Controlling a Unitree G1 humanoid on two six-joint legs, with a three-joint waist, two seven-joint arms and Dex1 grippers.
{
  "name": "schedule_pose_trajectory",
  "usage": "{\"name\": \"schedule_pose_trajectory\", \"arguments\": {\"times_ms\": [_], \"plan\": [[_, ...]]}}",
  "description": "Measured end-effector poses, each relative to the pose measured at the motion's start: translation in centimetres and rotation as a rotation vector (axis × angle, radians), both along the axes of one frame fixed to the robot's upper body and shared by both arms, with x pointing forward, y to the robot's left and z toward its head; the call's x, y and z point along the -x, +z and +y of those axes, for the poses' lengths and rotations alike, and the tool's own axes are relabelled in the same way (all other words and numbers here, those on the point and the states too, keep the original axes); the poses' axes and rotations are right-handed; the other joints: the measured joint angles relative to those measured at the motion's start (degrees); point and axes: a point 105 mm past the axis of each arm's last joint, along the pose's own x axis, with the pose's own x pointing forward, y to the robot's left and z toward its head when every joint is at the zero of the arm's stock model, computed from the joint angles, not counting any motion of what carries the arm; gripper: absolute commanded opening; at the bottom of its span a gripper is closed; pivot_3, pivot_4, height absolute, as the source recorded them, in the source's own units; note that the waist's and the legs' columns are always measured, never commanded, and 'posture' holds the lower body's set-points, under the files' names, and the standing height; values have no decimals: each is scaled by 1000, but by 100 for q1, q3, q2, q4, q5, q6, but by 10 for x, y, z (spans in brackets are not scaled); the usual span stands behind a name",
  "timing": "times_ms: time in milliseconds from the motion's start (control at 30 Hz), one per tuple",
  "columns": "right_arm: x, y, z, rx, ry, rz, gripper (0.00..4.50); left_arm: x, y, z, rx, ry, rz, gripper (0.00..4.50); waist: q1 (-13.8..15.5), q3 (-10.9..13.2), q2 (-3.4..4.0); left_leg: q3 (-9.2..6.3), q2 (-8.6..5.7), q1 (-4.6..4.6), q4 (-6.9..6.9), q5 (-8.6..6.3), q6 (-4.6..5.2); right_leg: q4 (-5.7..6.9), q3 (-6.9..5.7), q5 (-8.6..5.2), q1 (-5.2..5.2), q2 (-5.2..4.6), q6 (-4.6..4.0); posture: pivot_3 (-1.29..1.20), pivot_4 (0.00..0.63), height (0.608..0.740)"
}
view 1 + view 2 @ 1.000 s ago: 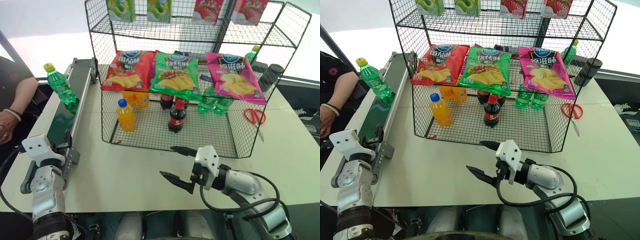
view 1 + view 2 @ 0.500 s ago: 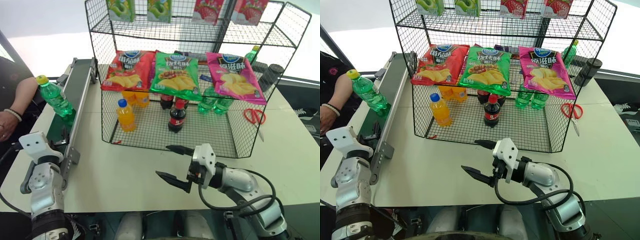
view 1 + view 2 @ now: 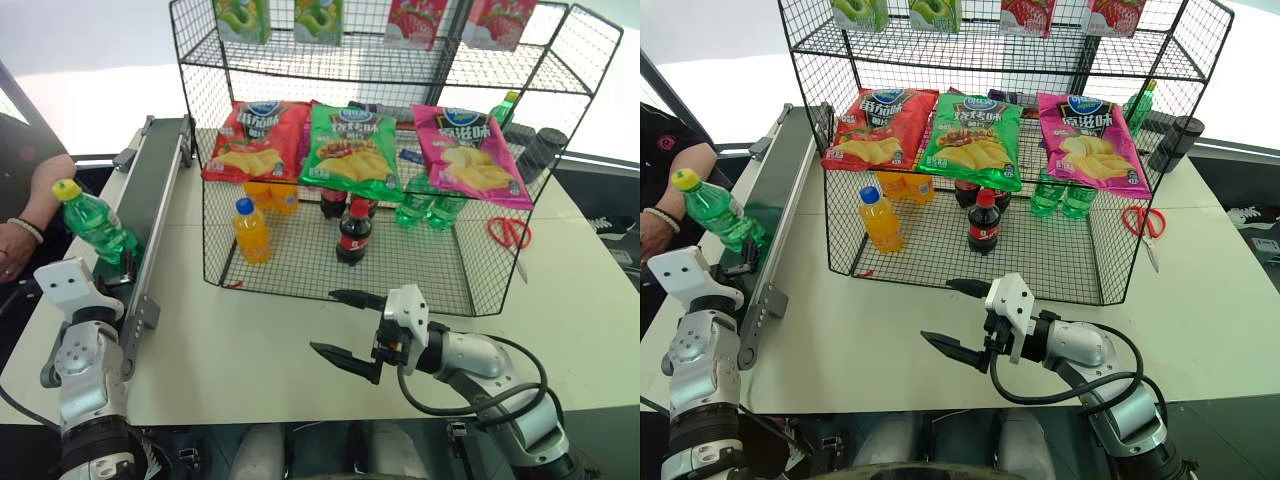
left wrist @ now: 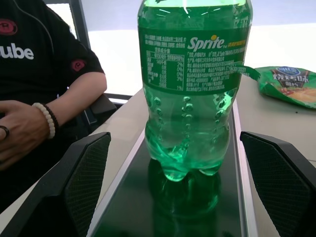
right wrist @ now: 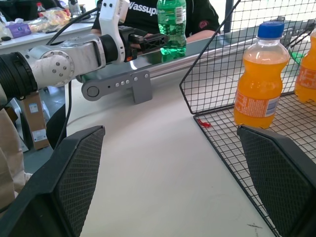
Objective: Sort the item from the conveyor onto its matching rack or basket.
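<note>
The item, a clear-green soda bottle (image 3: pixel 97 224) with a yellow cap, stands upright on the dark green conveyor (image 3: pixel 163 178), near its near end. My left gripper (image 4: pixel 175 143) is open at the belt's end. One finger (image 4: pixel 84 173) stands to each side of the bottle (image 4: pixel 190 98), and neither touches it. My right gripper (image 3: pixel 325 322) is open and holds nothing, hovering over the table just in front of the black wire rack's bottom basket (image 3: pixel 420 275).
In the basket stand an orange-drink bottle (image 3: pixel 251 230), a cola bottle (image 3: pixel 354 232) and green bottles (image 3: pixel 425 208). Snack packets (image 3: pixel 352 150) lie on the tier above. Red scissors (image 3: pixel 510 232) lie right of the rack. A person's arm (image 3: pixel 25 210) rests left of the conveyor.
The green bottle has ridden along the belt toward me, up to my left gripper's open fingers. Both grippers have stayed open and almost still.
</note>
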Motion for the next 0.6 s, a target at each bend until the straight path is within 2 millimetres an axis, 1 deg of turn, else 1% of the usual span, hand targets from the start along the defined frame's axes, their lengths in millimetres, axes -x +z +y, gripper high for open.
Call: {"name": "schedule_pose_trajectory", "arguments": {"times_ms": [333,433,467,500,600], "plan": [[0,-2,0,1,8,9,4461,-1,1,0,-3,4,-2,4500,0,0,0,0,0,0,0,0,0,0,0,0,0,0,0,0,150,732],[0,-3,-1,3,9,14,4500,0,1,1,-1,8,-1,3628,2,0,0,0,0,0,0,0,0,0,0,0,0,-1,0,0,150,732],[0,-3,0,2,12,14,4500,0,1,1,0,8,-1,3136,7,0,0,0,0,0,0,0,0,0,0,0,0,-1,0,0,150,732],[0,-3,0,2,13,13,4500,0,1,1,2,7,-2,2794,8,0,0,0,0,-1,0,0,0,0,-1,0,0,-2,0,0,150,732],[0,-3,0,2,14,12,4500,0,1,1,1,6,-2,2770,8,0,-1,-1,0,-1,0,0,0,0,-2,0,1,-3,0,0,150,732]]}}
